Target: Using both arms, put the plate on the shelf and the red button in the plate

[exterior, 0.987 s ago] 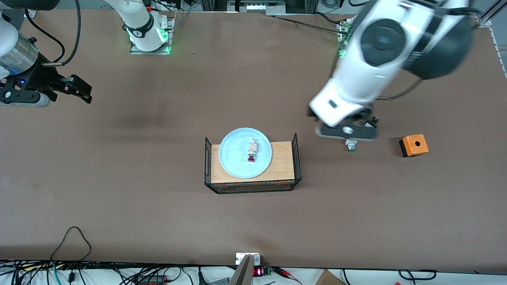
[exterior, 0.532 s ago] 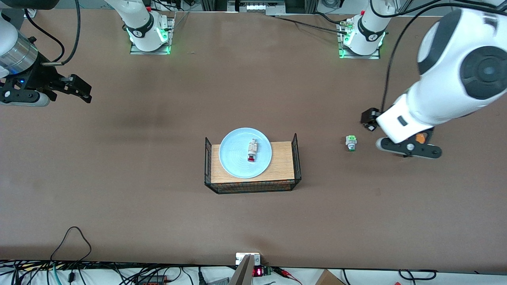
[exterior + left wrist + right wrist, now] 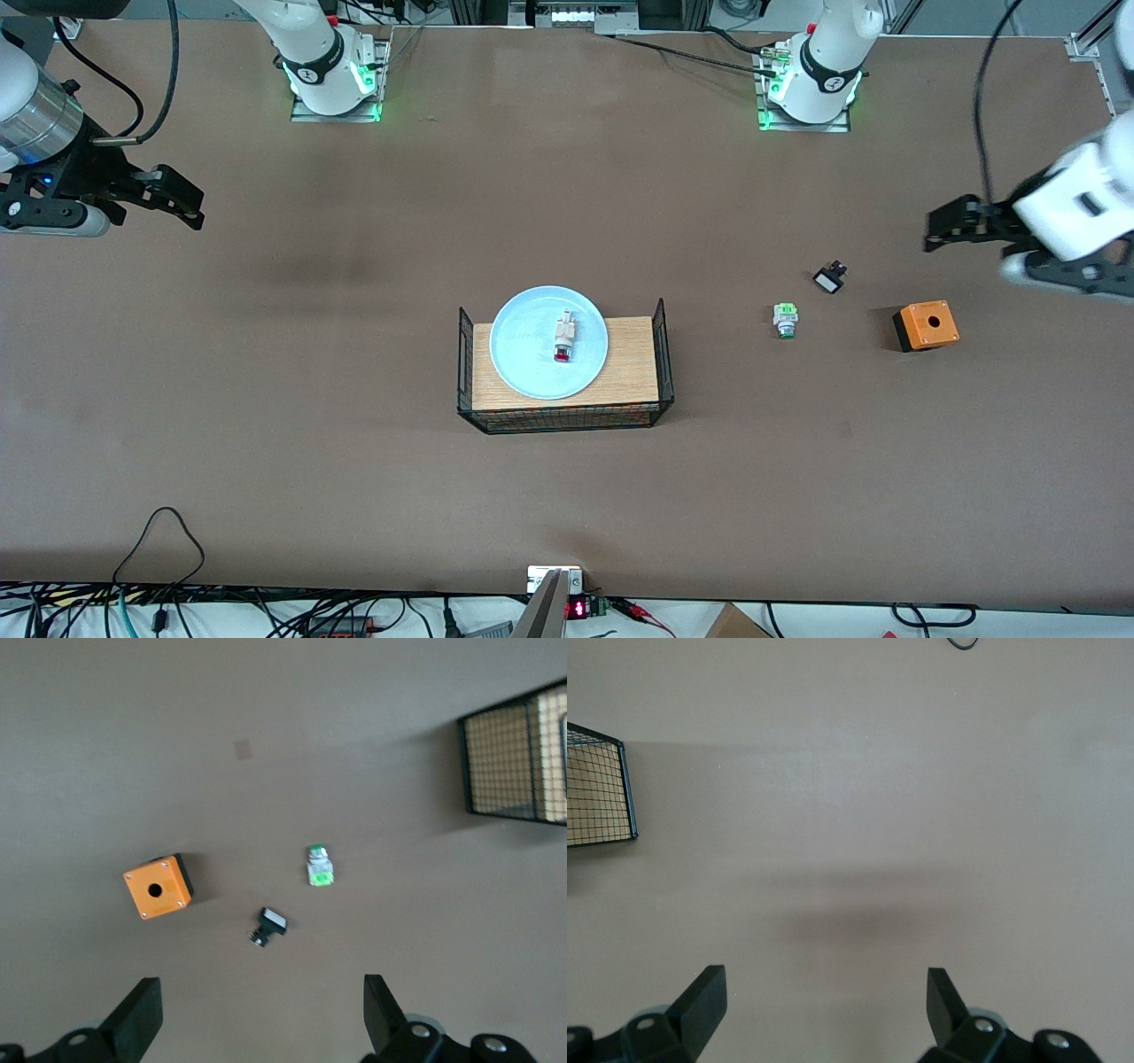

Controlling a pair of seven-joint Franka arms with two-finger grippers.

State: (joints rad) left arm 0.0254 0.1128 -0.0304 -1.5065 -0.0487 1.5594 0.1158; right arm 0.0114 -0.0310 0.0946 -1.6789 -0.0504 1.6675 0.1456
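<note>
The pale blue plate (image 3: 548,341) lies on the wooden board of a black wire basket (image 3: 660,323) at the table's middle. The red button (image 3: 563,336) lies on the plate, red cap toward the front camera. My left gripper (image 3: 937,232) is open and empty in the air at the left arm's end of the table, above bare table beside the orange box (image 3: 926,325); in the left wrist view its fingers (image 3: 142,1017) stand wide apart. My right gripper (image 3: 186,206) is open and empty over bare table at the right arm's end, and its fingers (image 3: 704,997) are wide apart.
A white switch with a green cap (image 3: 785,320) (image 3: 319,866) lies between the basket and the orange box (image 3: 158,888). A small black and white part (image 3: 829,280) (image 3: 267,926) lies just farther from the camera. The basket's corner shows in both wrist views (image 3: 514,762) (image 3: 602,788).
My left arm has swung away from the green-capped switch toward its end of the table and risen, uncovering the orange box and the small black part. The right arm has not moved.
</note>
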